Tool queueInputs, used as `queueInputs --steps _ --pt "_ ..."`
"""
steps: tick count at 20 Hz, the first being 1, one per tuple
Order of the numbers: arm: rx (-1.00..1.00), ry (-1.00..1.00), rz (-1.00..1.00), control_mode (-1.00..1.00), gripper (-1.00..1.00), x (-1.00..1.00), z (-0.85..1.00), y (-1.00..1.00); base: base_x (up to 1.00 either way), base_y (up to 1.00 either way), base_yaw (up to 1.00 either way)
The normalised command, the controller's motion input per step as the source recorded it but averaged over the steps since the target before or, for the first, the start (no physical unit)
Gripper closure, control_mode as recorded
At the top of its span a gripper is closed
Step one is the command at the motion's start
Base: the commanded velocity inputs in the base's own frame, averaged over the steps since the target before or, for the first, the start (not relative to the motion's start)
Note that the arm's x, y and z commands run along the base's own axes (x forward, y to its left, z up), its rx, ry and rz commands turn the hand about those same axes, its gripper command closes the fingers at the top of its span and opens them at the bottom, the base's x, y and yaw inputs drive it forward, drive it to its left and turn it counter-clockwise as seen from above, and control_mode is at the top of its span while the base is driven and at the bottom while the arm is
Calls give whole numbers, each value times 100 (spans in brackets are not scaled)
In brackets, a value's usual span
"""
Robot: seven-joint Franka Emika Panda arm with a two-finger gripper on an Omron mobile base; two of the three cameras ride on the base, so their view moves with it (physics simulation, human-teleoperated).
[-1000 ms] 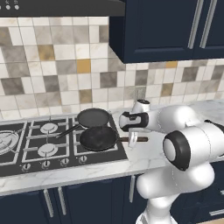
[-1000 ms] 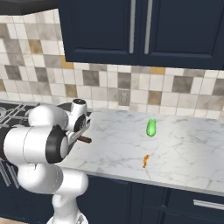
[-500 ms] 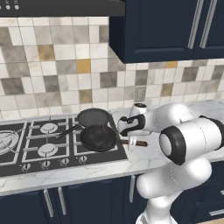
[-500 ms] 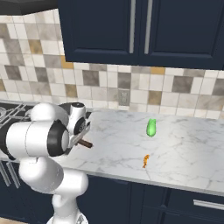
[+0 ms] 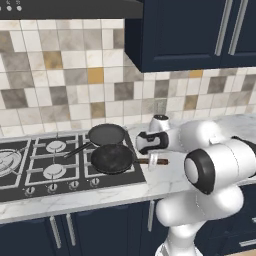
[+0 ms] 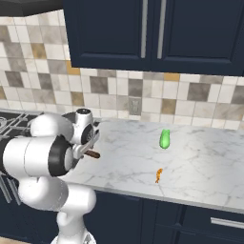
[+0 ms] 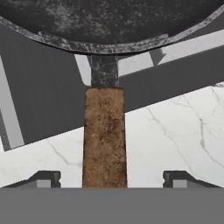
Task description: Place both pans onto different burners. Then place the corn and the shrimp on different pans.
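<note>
The brown wooden handle (image 7: 104, 135) has just been let go: the hand (image 7: 111, 178) is now spread wide, its tips standing apart on either side of it. The wooden-handled pan (image 5: 112, 158) is seen on the near right burner, the black-handled pan (image 5: 106, 134) just behind it. The first step is judged done. Corn (image 6: 164, 138) and shrimp (image 6: 158, 175) lie well to the right on the marble worktop (image 6: 209, 162), below navy cabinets and a tiled wall.

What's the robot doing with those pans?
The robot has its hand at the front pan's handle. Both black pans sit on the stove: the black-handled pan at the back, the wooden-handled pan in front. The gripper is open, a finger on each side of the wooden handle, not squeezing it. The green corn and the orange shrimp wait on the counter.
</note>
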Motion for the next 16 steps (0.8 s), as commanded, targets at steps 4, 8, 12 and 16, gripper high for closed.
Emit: queueInputs --steps 4,8,12,16 --pt "0 -6 0 -100 -100 0 64 -8 0 0 0" --pt "0 -5 0 -100 -100 -2 48 -5 0 0 0" --pt "-4 -5 -13 -100 -100 -25 6 -16 0 0 0" --pt "-8 -9 -29 -100 -100 -36 12 -27 0 0 0"
